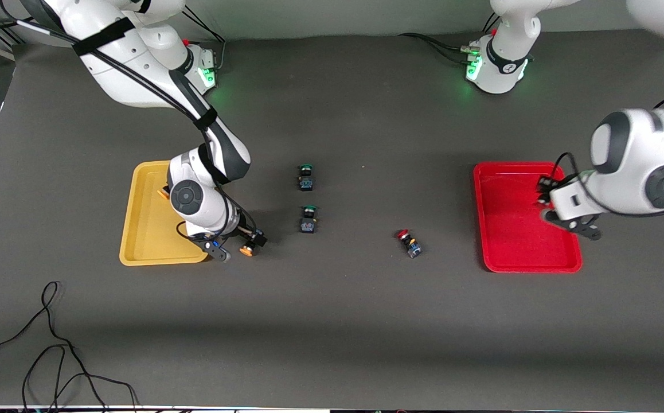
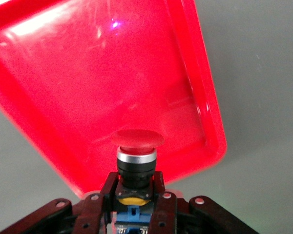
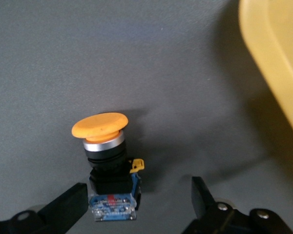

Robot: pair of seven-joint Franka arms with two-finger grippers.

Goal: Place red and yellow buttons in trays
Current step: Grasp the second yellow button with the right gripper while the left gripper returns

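Trays [image 1: 148, 258] rest on dark grey table [image 1: 366, 315].

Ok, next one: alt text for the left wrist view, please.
The left gripper holds a red-capped button upright over the red tray, its fingers shut on the button's dark body. Grey table shows around the tray.

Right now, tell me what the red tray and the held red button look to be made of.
Red tray: likely glossy moulded plastic, since light glares off its smooth floor and rounded rim. Red button, gripped by the left gripper: matte red cap, probably plastic, above a shiny silver collar, possibly metal, on a dark body.
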